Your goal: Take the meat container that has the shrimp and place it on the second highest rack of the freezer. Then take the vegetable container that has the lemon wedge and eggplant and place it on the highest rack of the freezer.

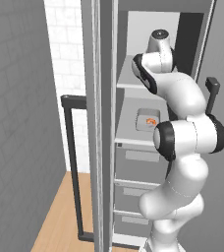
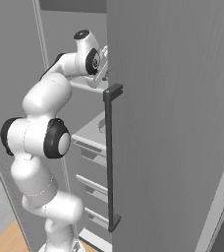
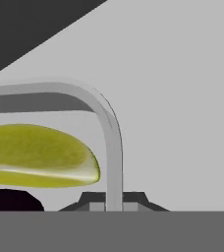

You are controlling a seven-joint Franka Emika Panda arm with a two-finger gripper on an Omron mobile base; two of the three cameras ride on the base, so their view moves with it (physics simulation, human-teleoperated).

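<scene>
The gripper [image 3: 113, 206] is clenched on the rim of the vegetable container [image 3: 109, 128], lemon wedge [image 3: 40, 155] just beside it, apparently over the freezer's highest rack [image 1: 131, 86]; the shrimp container [image 1: 147, 119] sits one rack below.

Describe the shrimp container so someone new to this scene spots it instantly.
Start at the open freezer behind the white arm. Drop to the second shelf from the top, just above the drawers. The meat container is the small grey square tray sitting there with an orange shrimp inside, the one spot of colour on that shelf.
</scene>
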